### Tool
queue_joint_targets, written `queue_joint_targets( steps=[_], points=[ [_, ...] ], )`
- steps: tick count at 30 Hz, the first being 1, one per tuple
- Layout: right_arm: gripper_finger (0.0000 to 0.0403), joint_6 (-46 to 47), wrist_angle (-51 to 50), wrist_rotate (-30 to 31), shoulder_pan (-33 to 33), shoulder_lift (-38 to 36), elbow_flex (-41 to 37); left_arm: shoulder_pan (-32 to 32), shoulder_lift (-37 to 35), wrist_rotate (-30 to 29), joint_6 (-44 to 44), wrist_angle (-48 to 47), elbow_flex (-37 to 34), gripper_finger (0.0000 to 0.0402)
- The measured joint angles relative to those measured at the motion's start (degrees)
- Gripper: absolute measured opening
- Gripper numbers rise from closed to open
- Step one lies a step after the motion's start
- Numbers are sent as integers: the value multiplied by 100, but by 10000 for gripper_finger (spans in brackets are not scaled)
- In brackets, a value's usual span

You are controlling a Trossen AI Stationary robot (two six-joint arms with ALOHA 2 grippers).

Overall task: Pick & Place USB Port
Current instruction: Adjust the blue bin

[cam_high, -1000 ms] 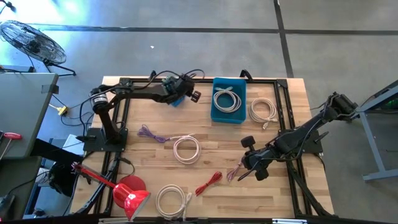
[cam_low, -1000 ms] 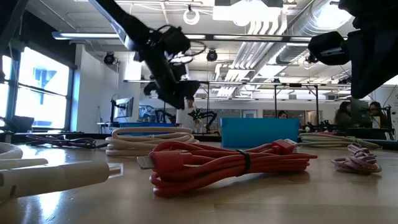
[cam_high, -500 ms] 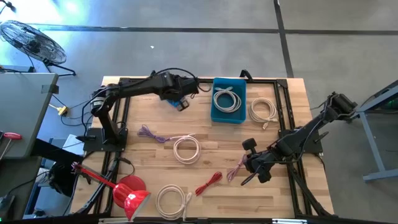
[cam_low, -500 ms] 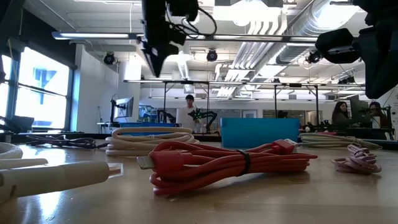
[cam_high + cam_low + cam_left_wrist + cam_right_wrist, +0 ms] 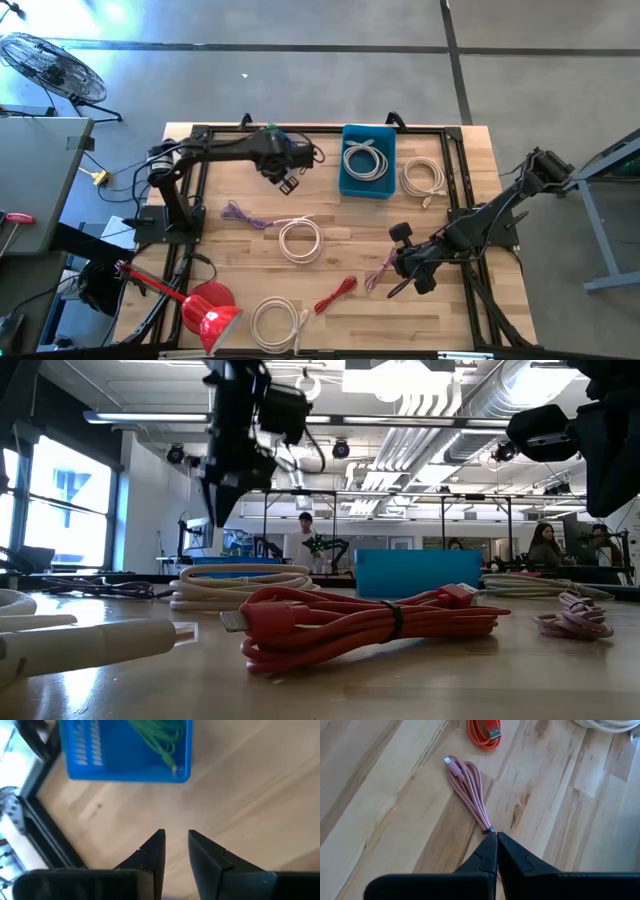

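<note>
The left jaws (image 5: 176,840) stand slightly spread with nothing between them, hanging above bare bench (image 5: 240,190) at the far side, just left of the blue bin (image 5: 367,185) that holds a white cable (image 5: 362,160). The right jaws (image 5: 497,840) are pressed together, their tips above the bench, clear of the pink cable (image 5: 469,787) lying near the right, beside the red cable (image 5: 335,293).
</note>
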Motion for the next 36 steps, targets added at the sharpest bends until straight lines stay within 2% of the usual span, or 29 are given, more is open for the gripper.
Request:
queue_joint_targets(
  steps=[5, 11, 21, 33, 36],
  points=[
    [1, 50, 10, -8, 0, 0, 0, 65, 0, 123, -240, 704, -842, 79],
    [1, 41, 36, -8, 0, 0, 0, 298, 2, 124, -255, 1283, -1335, 79],
    [1, 39, 39, -7, 0, 0, 0, 774, 24, 96, -96, 2107, -1439, 79],
    [2, 41, 25, -8, -2, -2, 0, 1049, 714, 336, 202, 2999, -1423, 79],
    [1, 41, 6, -4, -2, -2, 0, 1051, 744, 240, 208, 3157, -1424, 79]
  ],
)
